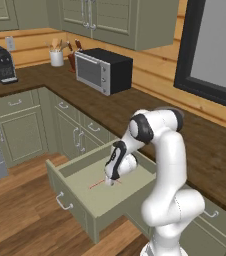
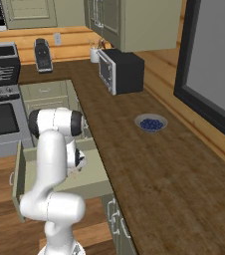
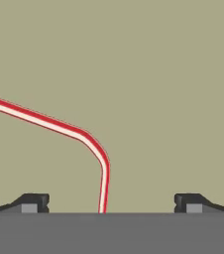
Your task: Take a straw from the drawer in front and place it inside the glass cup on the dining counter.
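- I see the straw (image 3: 59, 126) lying flat on the floor of the drawer (image 1: 122, 192), right under my gripper (image 3: 111, 203).
- In the hand view the straw is red with a pale stripe down its middle. It has a bend in it. One short part runs down between my two fingertips (image 3: 32, 202), a bit nearer the left one, and the long part runs away to the upper left.
- My gripper is spread wide. The tips sit well apart, one on each side of the straw, and neither tip touches it. It holds nothing.
- In the left base view the gripper (image 1: 112, 179) points down into the drawer, and the straw (image 1: 99, 184) shows as a thin red line sticking out toward the drawer's front.
- The drawer is pulled out and green, with a silver handle (image 1: 63, 202) on its front, on the far side from my arm.
- In the right base view the drawer (image 2: 92, 182) sticks out from under the worktop (image 2: 149, 179), and my arm hides most of the gripper there.
- Behind the gripper the brown worktop runs along the wall over green cabinets.
- Farther back on it stands a black microwave (image 1: 104, 70), with a white pot of tools (image 1: 56, 56) beside it and a coffee machine (image 1: 1, 63) further left.
- In the right base view a bowl of blue berries (image 2: 151, 123) sits on the worktop, well off to the gripper's right, and a stove (image 2: 1, 99) stands off to its left.
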{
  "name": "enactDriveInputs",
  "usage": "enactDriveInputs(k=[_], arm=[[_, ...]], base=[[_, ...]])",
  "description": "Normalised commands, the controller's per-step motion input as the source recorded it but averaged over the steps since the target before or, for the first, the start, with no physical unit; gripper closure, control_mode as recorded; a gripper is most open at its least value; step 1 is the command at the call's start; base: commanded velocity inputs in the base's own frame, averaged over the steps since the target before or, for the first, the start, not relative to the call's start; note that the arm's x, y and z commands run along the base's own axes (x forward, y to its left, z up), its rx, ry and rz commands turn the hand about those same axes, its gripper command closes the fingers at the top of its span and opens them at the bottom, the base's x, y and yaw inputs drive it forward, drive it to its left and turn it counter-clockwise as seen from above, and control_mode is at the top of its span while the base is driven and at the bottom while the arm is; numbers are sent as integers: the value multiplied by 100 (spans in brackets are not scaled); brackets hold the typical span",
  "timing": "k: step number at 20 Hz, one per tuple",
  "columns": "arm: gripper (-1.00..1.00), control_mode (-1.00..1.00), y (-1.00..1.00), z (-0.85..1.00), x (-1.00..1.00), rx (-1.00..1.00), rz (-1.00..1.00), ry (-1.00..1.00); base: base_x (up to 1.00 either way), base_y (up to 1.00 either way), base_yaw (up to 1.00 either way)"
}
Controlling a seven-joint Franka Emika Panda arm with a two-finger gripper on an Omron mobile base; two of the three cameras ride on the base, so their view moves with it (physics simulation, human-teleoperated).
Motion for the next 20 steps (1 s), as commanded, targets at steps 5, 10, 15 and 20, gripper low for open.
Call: enactDriveInputs(k=[5, 10, 15, 20], arm=[[100, -100, 0, -45, 1, 0, 0, 1], [100, -100, 0, -39, 0, 0, 0, 4], [100, -100, 0, -21, -11, 0, 0, 0], [100, -100, 0, -14, -12, 0, 0, 0]], base=[[0, 0, 0], [0, 0, 0], [0, 0, 0], [0, 0, 0]])
